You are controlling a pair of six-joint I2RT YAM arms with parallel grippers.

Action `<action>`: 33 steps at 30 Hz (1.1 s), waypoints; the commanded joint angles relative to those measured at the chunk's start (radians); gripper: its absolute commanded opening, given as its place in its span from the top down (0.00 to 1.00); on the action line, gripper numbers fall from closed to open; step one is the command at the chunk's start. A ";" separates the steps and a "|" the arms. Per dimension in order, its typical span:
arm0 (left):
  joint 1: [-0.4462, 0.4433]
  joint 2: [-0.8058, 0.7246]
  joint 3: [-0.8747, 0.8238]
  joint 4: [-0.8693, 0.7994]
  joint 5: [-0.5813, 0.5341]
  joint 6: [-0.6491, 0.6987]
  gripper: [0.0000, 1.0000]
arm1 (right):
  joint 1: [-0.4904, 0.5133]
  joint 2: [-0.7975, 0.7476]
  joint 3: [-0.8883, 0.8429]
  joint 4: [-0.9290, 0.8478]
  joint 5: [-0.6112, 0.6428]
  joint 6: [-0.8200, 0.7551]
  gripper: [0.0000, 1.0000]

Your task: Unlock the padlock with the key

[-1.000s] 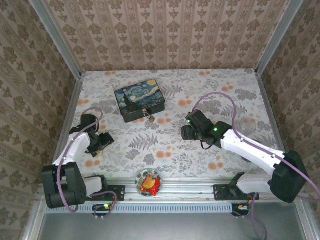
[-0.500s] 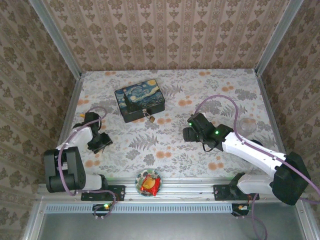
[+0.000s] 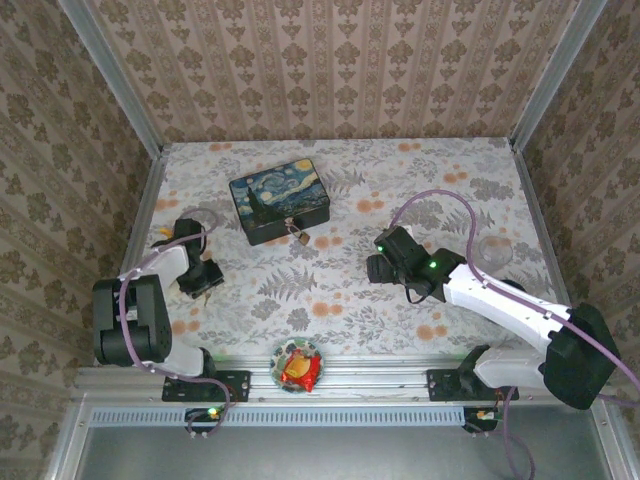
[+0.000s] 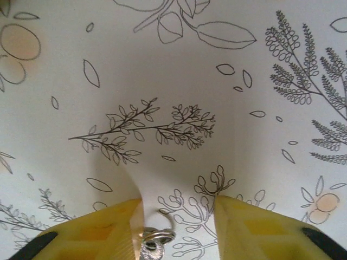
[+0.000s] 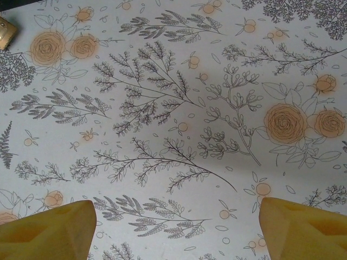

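The left fingers (image 4: 97, 233) stand parted on my left wrist feed, two yellow tips low over the flowered table (image 4: 179, 70). In the gap lies a small silvery ring (image 4: 158, 235), close against the inner face of the finger on the picture's left and clear of the other one. A bit more metal hangs under it at the frame's edge. I cannot tell whether that is a key, nor whether the ring touches the finger.

On the right wrist feed, the right fingers (image 5: 49, 230) are spread wide, one tip in each bottom corner, with bare patterned cloth between them and nothing held. A brass-coloured scrap (image 5: 5, 31) sits at the top left, cut by the frame; I cannot say what it is.

The overhead camera gives me the layout. A painted tin box (image 3: 275, 198) sits toward the far left of the table, and the padlock (image 3: 300, 237) lies at its near side by the latch. I cannot tell whether the shackle is threaded through. The left arm is folded near the left edge, well apart from the tin. The right arm reaches in from the right, its tip near the padlock but not touching it. A small bowl (image 3: 277, 360) with a red and yellow wrapper rests at the near edge between the bases.
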 commanded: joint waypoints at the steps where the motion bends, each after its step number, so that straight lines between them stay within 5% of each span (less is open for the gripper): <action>1: -0.028 0.022 0.013 0.002 0.016 -0.015 0.64 | 0.002 0.006 0.016 -0.037 0.043 0.005 0.19; 14: -0.092 -0.103 0.015 -0.070 0.053 -0.100 0.65 | 0.002 0.008 0.024 -0.028 0.031 -0.002 0.19; 21: -0.089 -0.117 0.038 -0.176 -0.066 -0.075 0.53 | 0.004 -0.004 0.021 -0.037 0.030 -0.001 0.18; 27: -0.070 -0.106 0.002 -0.181 -0.080 -0.098 0.29 | 0.004 -0.009 0.017 -0.032 0.024 0.001 0.18; 33: -0.071 -0.050 -0.013 -0.082 -0.042 -0.059 0.25 | 0.005 0.005 0.026 -0.019 0.021 -0.012 0.17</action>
